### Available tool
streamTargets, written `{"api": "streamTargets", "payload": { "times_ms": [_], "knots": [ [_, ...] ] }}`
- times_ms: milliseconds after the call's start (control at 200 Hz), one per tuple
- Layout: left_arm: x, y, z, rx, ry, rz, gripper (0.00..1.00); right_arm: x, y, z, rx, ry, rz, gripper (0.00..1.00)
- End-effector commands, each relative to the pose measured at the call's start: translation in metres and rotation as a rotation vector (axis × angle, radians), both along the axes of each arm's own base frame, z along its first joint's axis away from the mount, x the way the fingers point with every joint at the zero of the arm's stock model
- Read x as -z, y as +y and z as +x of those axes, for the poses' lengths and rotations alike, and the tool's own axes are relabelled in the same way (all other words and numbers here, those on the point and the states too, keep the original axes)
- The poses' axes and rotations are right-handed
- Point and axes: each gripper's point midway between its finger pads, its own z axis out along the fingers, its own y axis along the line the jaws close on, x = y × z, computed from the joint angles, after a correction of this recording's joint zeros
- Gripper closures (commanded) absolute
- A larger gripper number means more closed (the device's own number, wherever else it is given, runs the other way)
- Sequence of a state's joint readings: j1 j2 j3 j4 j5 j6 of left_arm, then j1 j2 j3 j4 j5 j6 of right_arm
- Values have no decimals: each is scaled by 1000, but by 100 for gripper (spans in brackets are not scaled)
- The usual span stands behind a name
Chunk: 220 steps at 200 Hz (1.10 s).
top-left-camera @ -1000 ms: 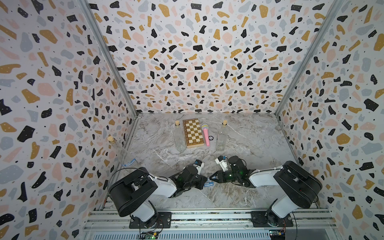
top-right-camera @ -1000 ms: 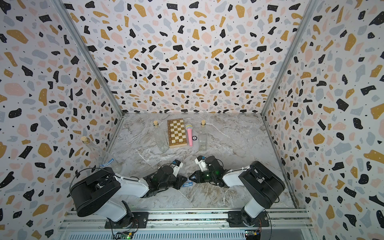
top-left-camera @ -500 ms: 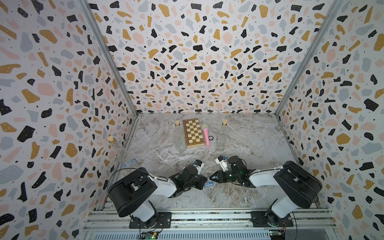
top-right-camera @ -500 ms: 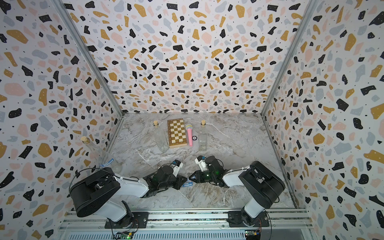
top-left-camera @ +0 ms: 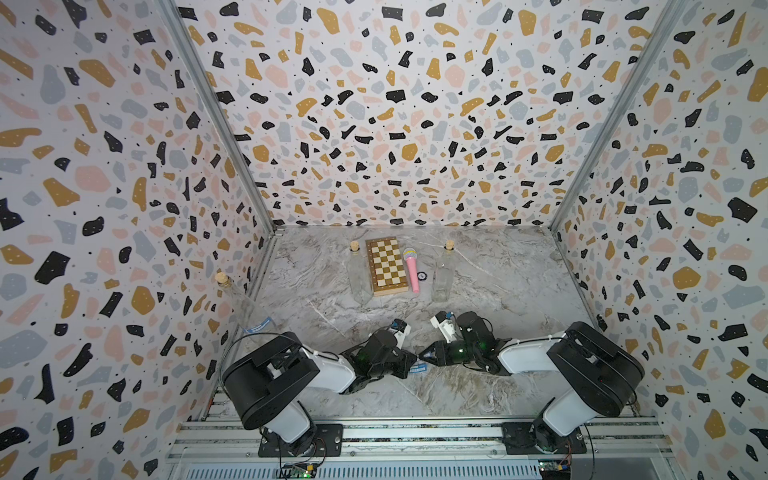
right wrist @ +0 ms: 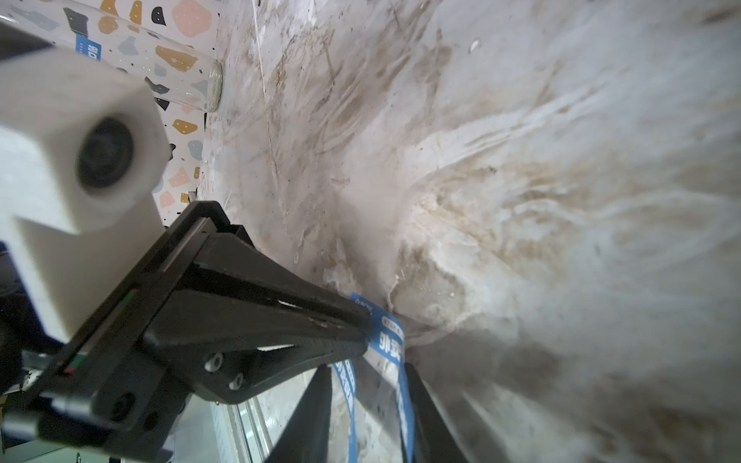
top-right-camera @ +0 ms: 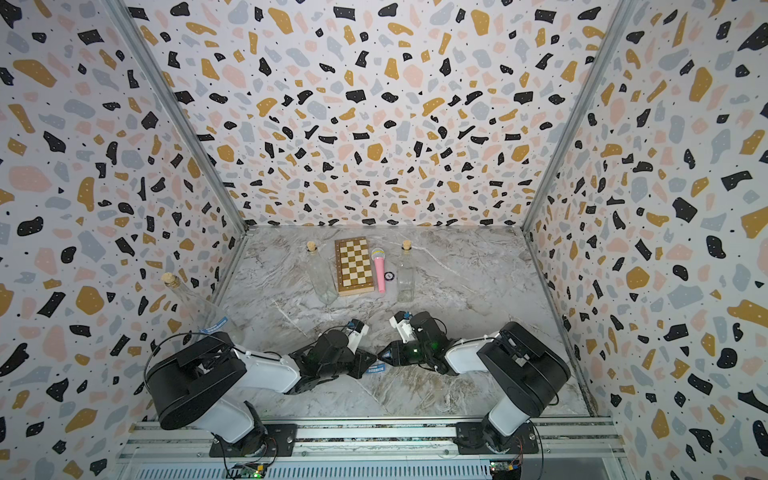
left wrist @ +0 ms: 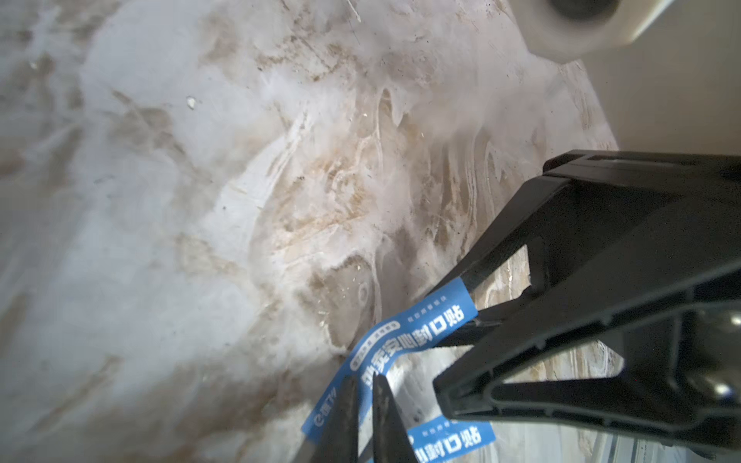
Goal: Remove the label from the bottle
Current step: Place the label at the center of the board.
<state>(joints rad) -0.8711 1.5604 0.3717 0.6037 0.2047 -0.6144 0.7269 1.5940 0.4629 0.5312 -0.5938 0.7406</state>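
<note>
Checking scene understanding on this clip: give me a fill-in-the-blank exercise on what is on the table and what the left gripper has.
1. The chessboard lies flat with a ___ microphone right beside it.
2. The clear bottle by the left wall is stopped with a ___.
3. The left gripper is shut on a loose ___ label strip.

Missing words: pink; cork; blue.

Two white-and-black arms (top-left-camera: 328, 368) with black triangular grippers, white wrist cameras and thin black cables.
</note>
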Motion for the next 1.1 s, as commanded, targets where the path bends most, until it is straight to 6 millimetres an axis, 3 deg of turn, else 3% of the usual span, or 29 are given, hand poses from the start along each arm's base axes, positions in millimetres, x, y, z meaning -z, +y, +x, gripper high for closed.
{"api": "streamTargets", "payload": {
  "times_ms": [0, 801, 1096],
  "knots": [
    [21, 11, -10, 5, 55, 71, 90, -13, 3, 3, 2, -24, 21, 68],
    [49, 24, -22, -9, 122, 114, 93, -17, 1, 6, 11, -52, 9, 50],
    [51, 28, -24, -14, 127, 122, 93, -17, -3, 10, 28, -69, -17, 44]
  ]
}}
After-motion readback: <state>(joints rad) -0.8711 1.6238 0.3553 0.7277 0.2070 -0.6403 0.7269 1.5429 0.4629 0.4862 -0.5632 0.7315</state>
